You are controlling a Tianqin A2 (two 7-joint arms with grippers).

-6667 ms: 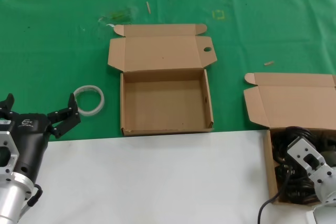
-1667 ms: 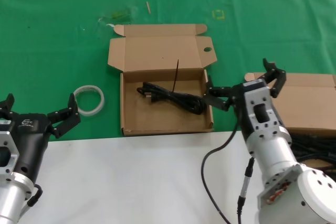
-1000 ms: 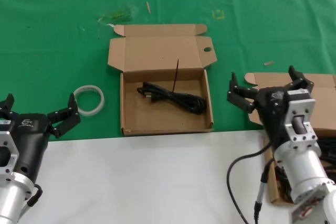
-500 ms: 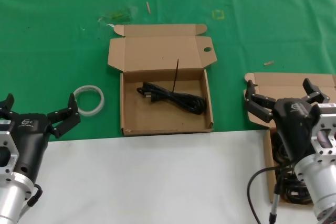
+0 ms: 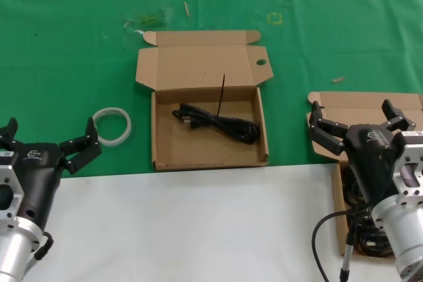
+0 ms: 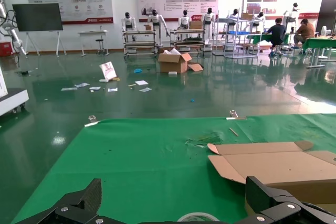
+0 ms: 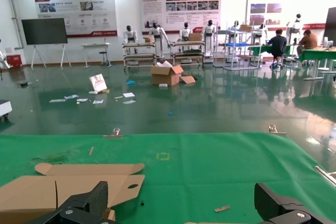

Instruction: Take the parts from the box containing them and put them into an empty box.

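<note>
One power cable (image 5: 218, 121) lies in the holed-tab carton (image 5: 262, 137), centre frame; more remain in the lower-right carton (image 5: 338, 219). Right gripper (image 5: 360, 118) above it, jaws apart, empty. Left gripper (image 5: 46, 138) idle lower left, jaws apart.

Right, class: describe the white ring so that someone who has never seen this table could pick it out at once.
Start at the green cloth covering the far part of the table, then find the open cardboard box in its middle that holds a black cable. The white ring lies flat on the cloth to that box's left, just ahead of the left end effector. It is the only round, white thing there.
</note>
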